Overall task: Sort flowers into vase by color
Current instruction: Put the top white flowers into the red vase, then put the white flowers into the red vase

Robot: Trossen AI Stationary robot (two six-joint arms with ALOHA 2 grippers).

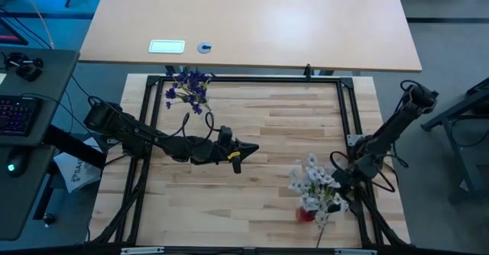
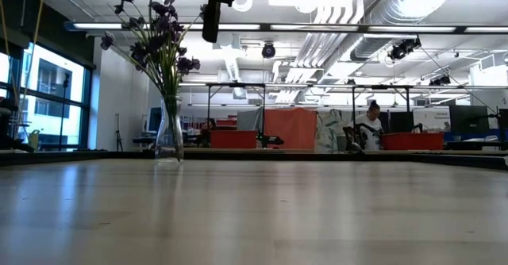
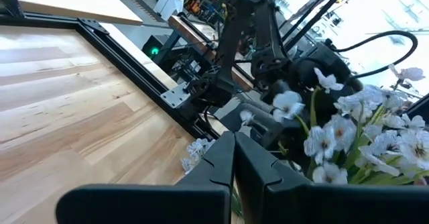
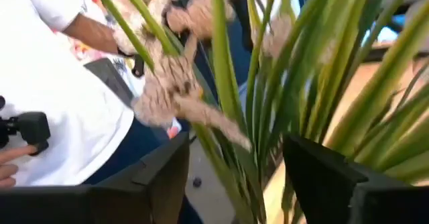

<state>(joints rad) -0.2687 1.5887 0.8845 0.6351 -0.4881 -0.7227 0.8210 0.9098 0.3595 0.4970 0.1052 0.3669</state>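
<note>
Your right end effector [image 4: 234, 177] stands released, its dark fingers spread on either side of the thin green stems [image 4: 224, 70] of the white artificial flowers [image 1: 315, 185], which rise upright from a red vase [image 1: 306, 214] just beside it. The left end effector [image 1: 248, 150], clenched empty, hovers mid-desk, farther off. Purple sprays [image 1: 189, 87] sit in clear glass [image 2: 168, 138], well apart.

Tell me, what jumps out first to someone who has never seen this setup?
Two bouquets at opposite corners of the wooden table: purple flowers in a clear glass vase at the far left, white flowers in a red vase at the near right. The right claw stands open around the white bunch's green stems, while the left claw, shut, hovers mid-table pointing toward them.
</note>
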